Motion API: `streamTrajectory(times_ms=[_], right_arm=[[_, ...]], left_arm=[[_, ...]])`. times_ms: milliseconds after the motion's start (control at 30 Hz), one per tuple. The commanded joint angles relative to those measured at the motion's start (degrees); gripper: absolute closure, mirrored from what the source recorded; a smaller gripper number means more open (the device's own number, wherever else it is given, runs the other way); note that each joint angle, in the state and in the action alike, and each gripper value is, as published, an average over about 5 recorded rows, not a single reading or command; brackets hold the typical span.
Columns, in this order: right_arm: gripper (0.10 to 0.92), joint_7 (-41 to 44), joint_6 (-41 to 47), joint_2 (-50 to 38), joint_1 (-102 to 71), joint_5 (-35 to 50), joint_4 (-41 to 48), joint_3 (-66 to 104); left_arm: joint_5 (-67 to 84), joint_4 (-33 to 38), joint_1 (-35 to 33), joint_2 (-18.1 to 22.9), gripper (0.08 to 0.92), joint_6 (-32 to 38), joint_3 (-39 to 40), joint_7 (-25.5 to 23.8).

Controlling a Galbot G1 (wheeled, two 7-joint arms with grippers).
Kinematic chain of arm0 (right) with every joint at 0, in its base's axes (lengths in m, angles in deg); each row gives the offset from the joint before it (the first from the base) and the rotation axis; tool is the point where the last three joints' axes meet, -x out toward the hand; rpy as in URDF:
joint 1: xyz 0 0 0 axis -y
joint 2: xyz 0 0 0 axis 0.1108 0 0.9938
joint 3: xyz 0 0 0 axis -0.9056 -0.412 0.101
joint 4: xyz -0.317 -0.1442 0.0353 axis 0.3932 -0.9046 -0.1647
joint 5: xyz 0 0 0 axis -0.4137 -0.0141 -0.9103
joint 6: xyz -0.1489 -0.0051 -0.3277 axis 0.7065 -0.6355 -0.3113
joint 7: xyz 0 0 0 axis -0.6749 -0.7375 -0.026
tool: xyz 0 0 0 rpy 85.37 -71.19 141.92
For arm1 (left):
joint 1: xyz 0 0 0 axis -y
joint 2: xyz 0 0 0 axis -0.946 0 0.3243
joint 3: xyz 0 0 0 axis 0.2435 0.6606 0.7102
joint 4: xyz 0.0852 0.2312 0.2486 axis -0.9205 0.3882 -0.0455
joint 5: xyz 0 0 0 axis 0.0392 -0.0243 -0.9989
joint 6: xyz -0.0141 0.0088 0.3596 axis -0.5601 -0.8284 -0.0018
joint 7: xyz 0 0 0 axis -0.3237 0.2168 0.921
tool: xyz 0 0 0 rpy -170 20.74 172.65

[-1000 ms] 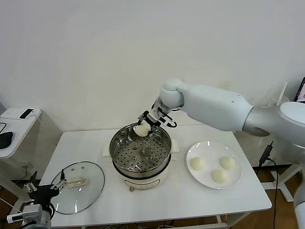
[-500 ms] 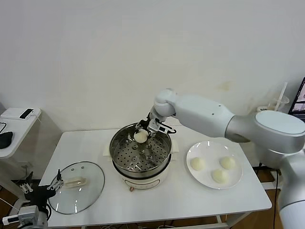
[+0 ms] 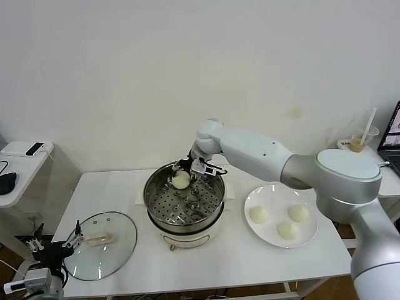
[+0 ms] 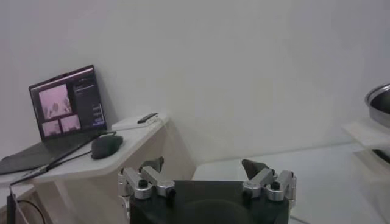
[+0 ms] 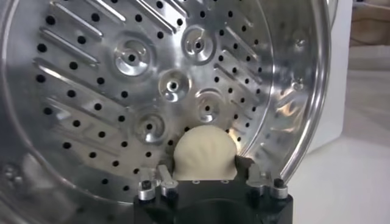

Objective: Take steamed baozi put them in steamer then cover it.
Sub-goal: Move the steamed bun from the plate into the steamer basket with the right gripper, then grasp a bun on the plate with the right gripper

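Right end effector [image 3: 185, 173]: inside the steamer at its 12 o'clock rim, fingers [image 5: 244, 165] opening on either side of one baozi.
Baozi being released: loose between those fingers, low over the perforated tray near the steel wall; contact with the tray cannot be told.
Steamer [image 3: 153, 203]: one, steel pot on a cream base, mid-counter; it holds the perforated tray and only the bun being released.
Baozi count: four in all, one in the steamer, three on the plate.
Plate [image 3: 311, 237]: one, white, at 3 o'clock from the steamer, carrying three baozi [image 3: 259, 214].
Cover [image 3: 119, 240]: one glass lid, flat on the counter [image 3: 206, 262] at 8 o'clock from the steamer.
Left end effector [image 4: 207, 176]: parked off the counter's near-left corner, fingers spread apart, holding nothing.
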Motion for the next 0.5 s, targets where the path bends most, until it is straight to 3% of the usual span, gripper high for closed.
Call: streamTrajectory(times_ms=[33,233,500], right_arm=[[0.209,2.0,5.0,-1.1,4.5,8.8,-3.2,-0.4],[0.203,8.7,26.6,-9.8,13.4,27.6,-16.4,-2.7],[0.203,13.2,48.1,-28.9,16.3,34.4,-31.8,-2.2]], left_arm=[[0.2,0.7,-0.1,-0.2,0.177,-0.2,-0.1,-0.1],[1.8,1.7,-0.1,-0.7,0.177,-1.0,-0.1,-0.3],[3.1,2.7,0.6,-2.5,0.177,-2.3,0.0,-0.5]])
